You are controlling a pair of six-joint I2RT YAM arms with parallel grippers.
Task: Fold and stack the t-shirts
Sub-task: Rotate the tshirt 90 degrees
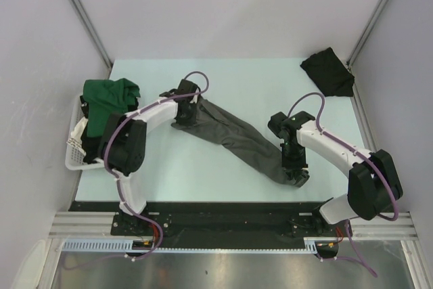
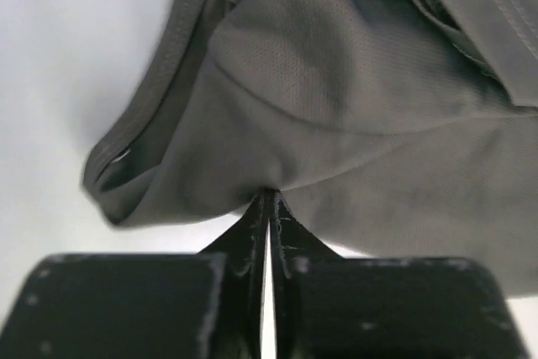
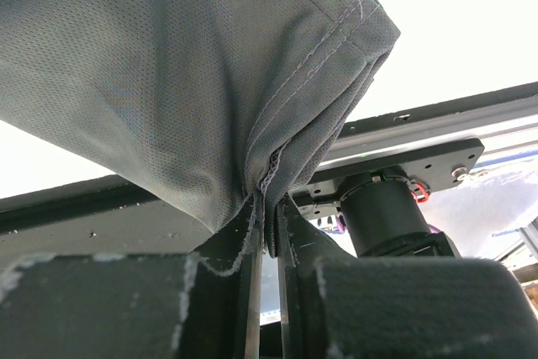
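The charcoal grey t-shirt (image 1: 233,137) is bunched into a long band running diagonally across the table, held at both ends. At its far left end, my left gripper (image 1: 184,105) is shut on it; the left wrist view shows the jaws (image 2: 269,195) pinching a fold of the grey cloth (image 2: 336,81). My right gripper (image 1: 296,174) is shut on the near right end, and the right wrist view shows a stitched hem of the grey shirt (image 3: 168,73) clamped between the fingers (image 3: 271,203). The dark green t-shirt (image 1: 108,96) is draped over the basket. The black t-shirt (image 1: 328,72) lies folded at the back right.
A white slatted basket (image 1: 74,150) sits at the table's left edge under the green shirt, close to my left arm. Grey walls close in the table on both sides and behind. A black metal rail (image 1: 223,211) runs along the near edge.
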